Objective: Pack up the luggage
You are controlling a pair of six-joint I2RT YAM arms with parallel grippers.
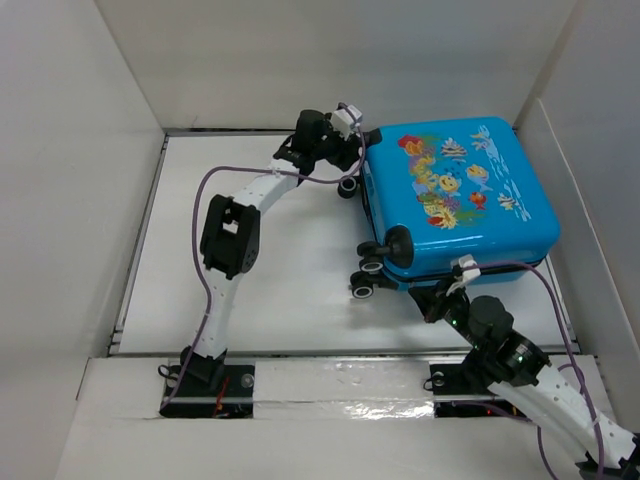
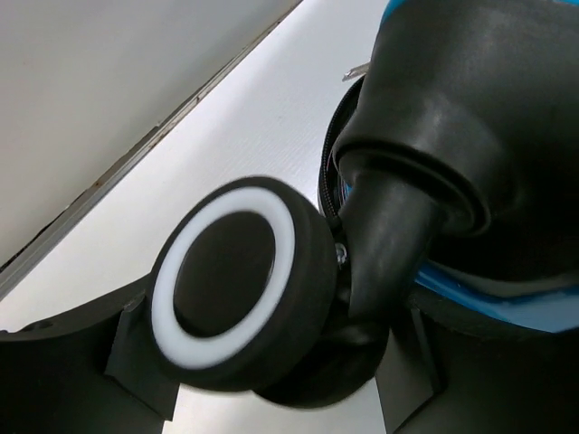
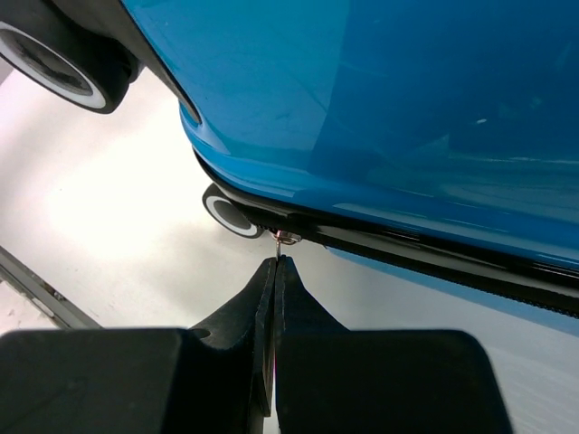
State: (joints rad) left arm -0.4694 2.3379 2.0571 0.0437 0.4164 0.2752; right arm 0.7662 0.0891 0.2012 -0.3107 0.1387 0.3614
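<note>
My left pincer (image 2: 271, 366) sits w/ its two black fingers (image 2: 136, 366) on either side of one wheel (image 2: 226, 280). The wheel is black w/ a white ring and fills the gap btw them. Jaws are apart, but I can't tell if they are clenched on the wheel or just flanking it; the contact is hidden. Right behind the wheel is its black caster fork (image 2: 425, 136), then a sliver of blue shell.

My right pincer (image 3: 275, 264) is clenched, fingers pressed flat together, nothing visible btw them. The tips point at a tiny metal tab (image 3: 286, 237) hanging from the black zipper trim (image 3: 434, 253). The tab is just beyond the tips; touching or not, can't tell. Above the trim is smooth blue shell. Two more white-ringed wheels show to the left, one near (image 3: 228, 210) and one at the top corner (image 3: 54, 63).

The luggage (image 1: 460, 200) lies flat, fish print up, shells shut, on the far right part of the white table (image 1: 270, 290), close to the right wall (image 1: 590, 200). Its wheels face left toward table centre. My left arm reaches to its far-left corner; my right arm comes up at its near edge, close to the near-left corner. A purple cable (image 1: 210, 190) loops along the left arm.
</note>
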